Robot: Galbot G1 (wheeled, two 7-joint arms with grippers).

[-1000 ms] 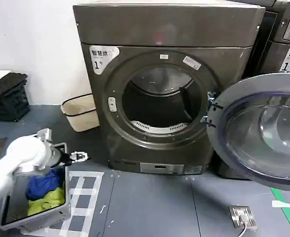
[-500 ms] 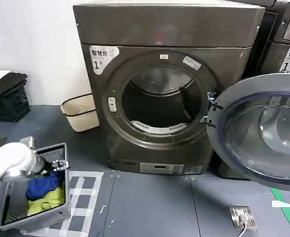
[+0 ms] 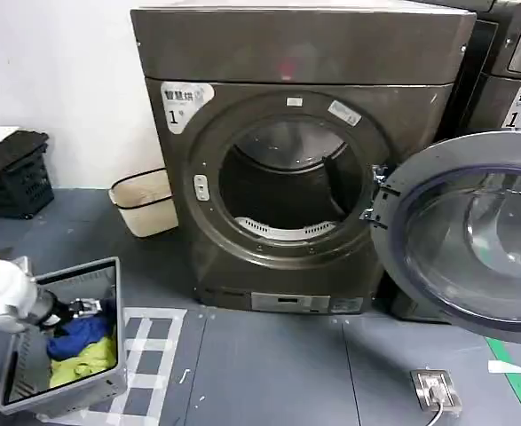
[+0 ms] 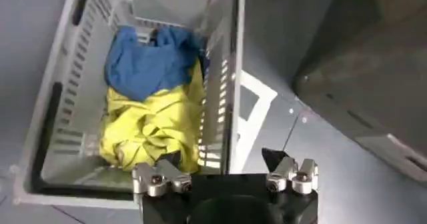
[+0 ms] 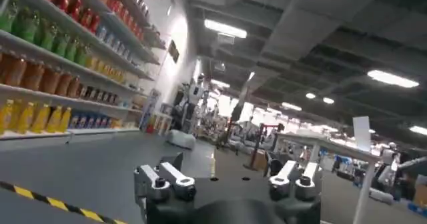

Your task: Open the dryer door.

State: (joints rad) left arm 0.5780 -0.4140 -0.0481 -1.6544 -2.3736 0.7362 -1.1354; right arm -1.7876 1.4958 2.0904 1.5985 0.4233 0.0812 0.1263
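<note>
Left hand (image 3: 90, 307), fingers apart and empty, is pulling back over the grey laundry basket (image 3: 109, 387) on the grey floor (image 3: 269, 373), leaving the chrome-rimmed round dryer door (image 3: 473, 235) hanging wide open.

Dryer door (image 3: 473, 235): shiny chrome rim, dark tinted glass centre w/ pale reflections. Machine body (image 3: 300, 53): bronze-grey, matte; white sticker (image 3: 183, 99) w/ black "1" and characters. Drum opening (image 3: 287, 182): dark inside, pale grey perforated strip at lower edge. Neighbouring machine (image 3: 519, 62): darker grey, similar white sticker. Laundry basket (image 3: 109, 383): light grey, slatted walls; blue cloth (image 4: 147, 62) and yellow-green cloth (image 4: 150, 125) inside. Floor (image 3: 269, 373): dark blue-grey, white taped grid by basket. Crate (image 3: 11, 182): black. Bin (image 3: 140, 202): beige, dark rim line. Left gripper (image 4: 225, 179): black body, silver fingers. Right gripper (image 5: 227, 182): same black and silver. Shelf bottles (image 5: 40, 79): orange, green, red, yellow.
</note>
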